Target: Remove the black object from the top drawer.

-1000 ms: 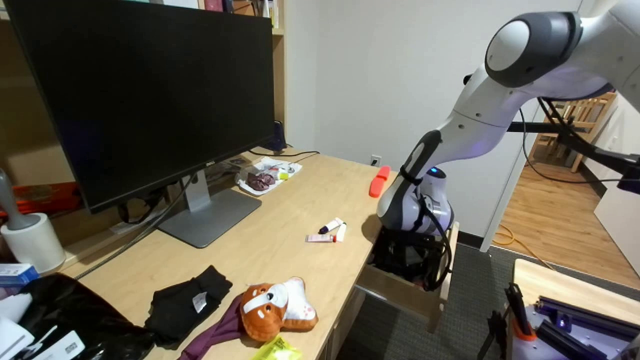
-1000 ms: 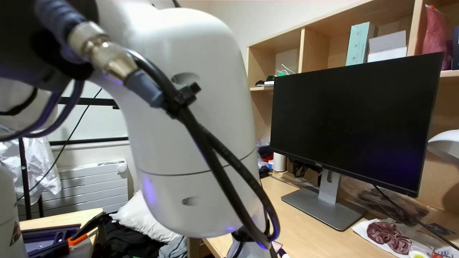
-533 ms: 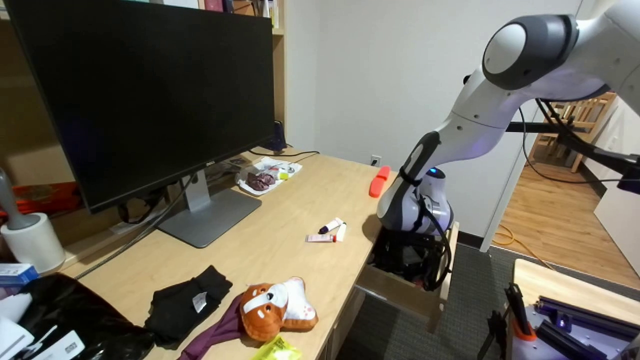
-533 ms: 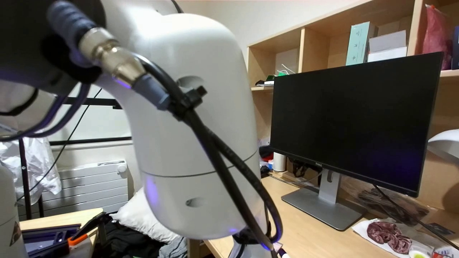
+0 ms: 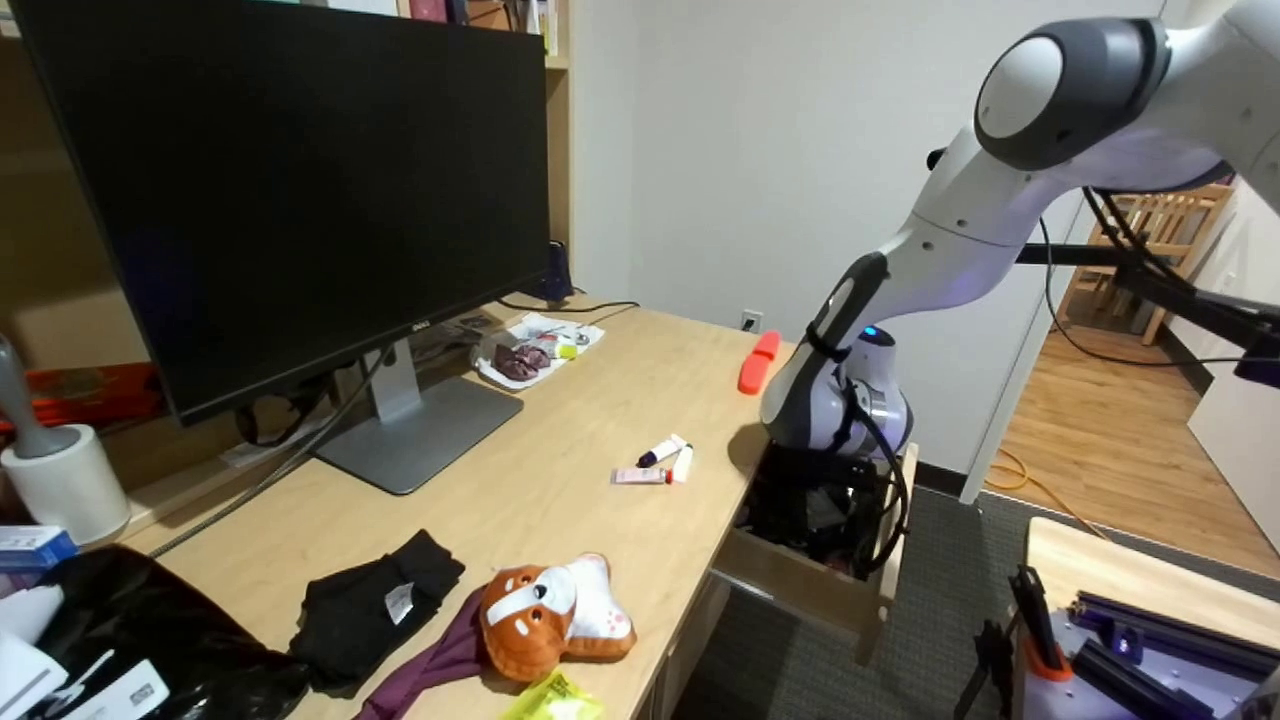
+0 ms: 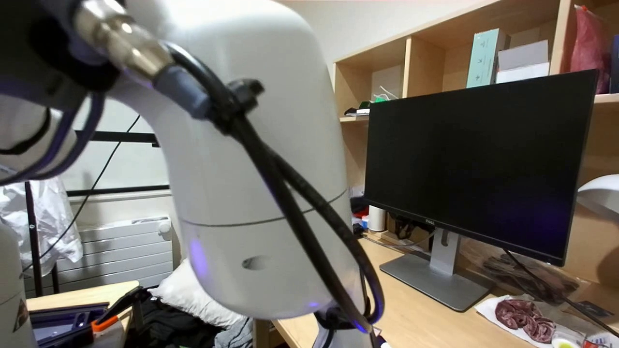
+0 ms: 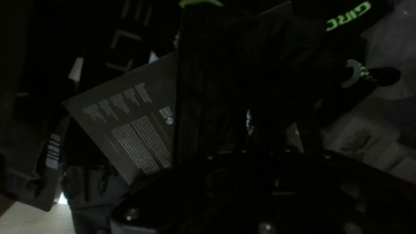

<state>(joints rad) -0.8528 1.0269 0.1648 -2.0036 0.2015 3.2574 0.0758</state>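
Note:
The top drawer (image 5: 800,580) stands pulled out at the desk's end in an exterior view, with black items inside. My arm's wrist reaches down over it, and the gripper is hidden there. In the dim wrist view my gripper (image 7: 264,151) has its jaws drawn close together, low among the drawer's contents. A black, cloth-like mass (image 7: 276,42), which looks like the black object, lies right at the fingertips. Its outline fades into the dark. Whether any of it is pinched is too dark to see.
A grey printed card (image 7: 130,123) and straps with green lettering (image 7: 349,16) lie around the jaws. On the desk (image 5: 560,440) are small tubes (image 5: 645,477), a red case (image 5: 760,362), a plush dog (image 5: 555,615), a black cloth (image 5: 380,610) and a monitor (image 5: 300,200).
Over the last half second the arm has risen slightly and shifted a little to the right in an exterior view. More of the drawer's black contents shows below the wrist.

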